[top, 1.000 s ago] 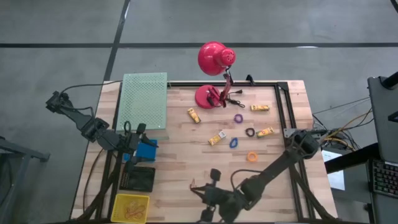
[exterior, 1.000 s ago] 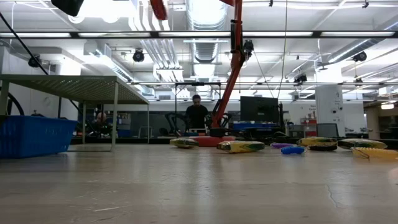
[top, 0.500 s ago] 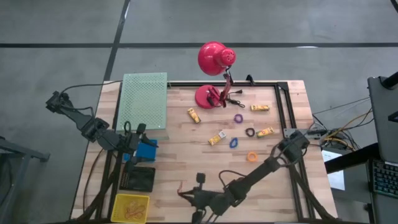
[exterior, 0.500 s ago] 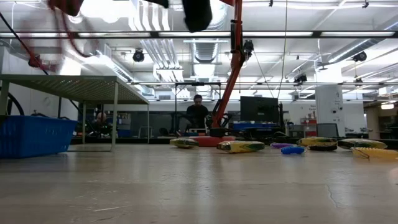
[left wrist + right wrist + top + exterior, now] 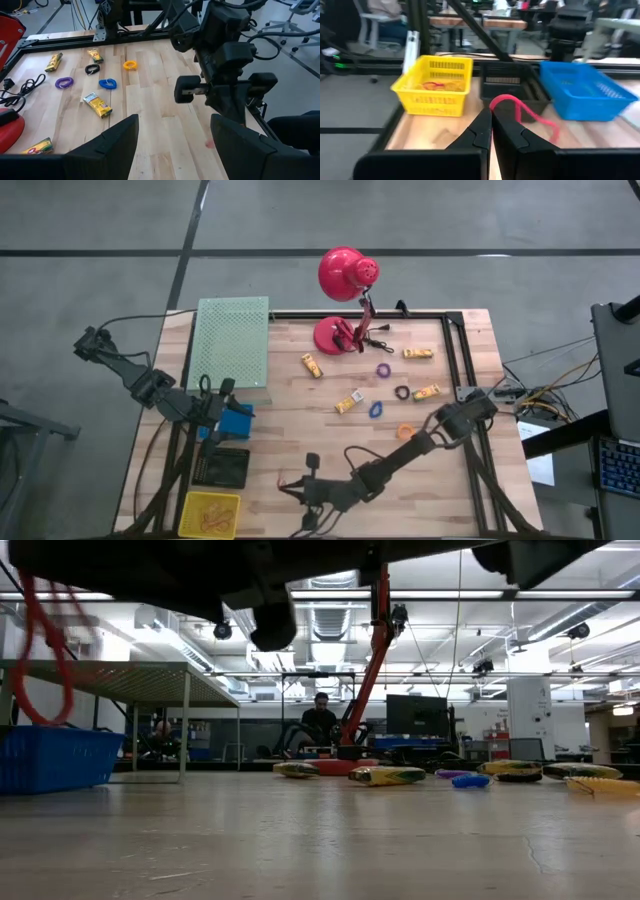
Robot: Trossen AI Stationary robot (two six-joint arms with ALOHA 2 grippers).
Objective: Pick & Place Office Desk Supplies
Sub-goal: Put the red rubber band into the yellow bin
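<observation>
My right gripper [image 5: 298,490] is shut on a thin red rubber band [image 5: 520,112] over the table's near middle, right of the black basket [image 5: 222,467]. The band also shows as a loop in the low view [image 5: 42,650]. My left gripper [image 5: 172,145] stands open and empty at the table's left, by the blue basket [image 5: 238,422]. The other supplies lie flat on the wood toward the far right: yellow pieces [image 5: 312,366], a purple ring [image 5: 383,370], a black ring [image 5: 402,392], a blue ring [image 5: 376,409] and an orange ring [image 5: 405,431]. My right gripper pinches the red rubber band between its two shut fingers [image 5: 482,131], at their free ends. The fingers point nearly level toward the table's left side. The free loop [image 5: 542,122] curls out past the tips, slack and clear of the table.
A yellow basket [image 5: 435,85] with some red and yellow items, the black basket [image 5: 510,90] and the blue basket [image 5: 585,90] stand in a row along the left edge. A raised green perforated shelf [image 5: 232,340] and a red desk lamp [image 5: 345,290] stand at the far side.
My right gripper has gone toward the table's left edge and down with the red band, staying shut. In the low view the arm has dropped into the picture, and the band now hangs in front of the blue basket.
</observation>
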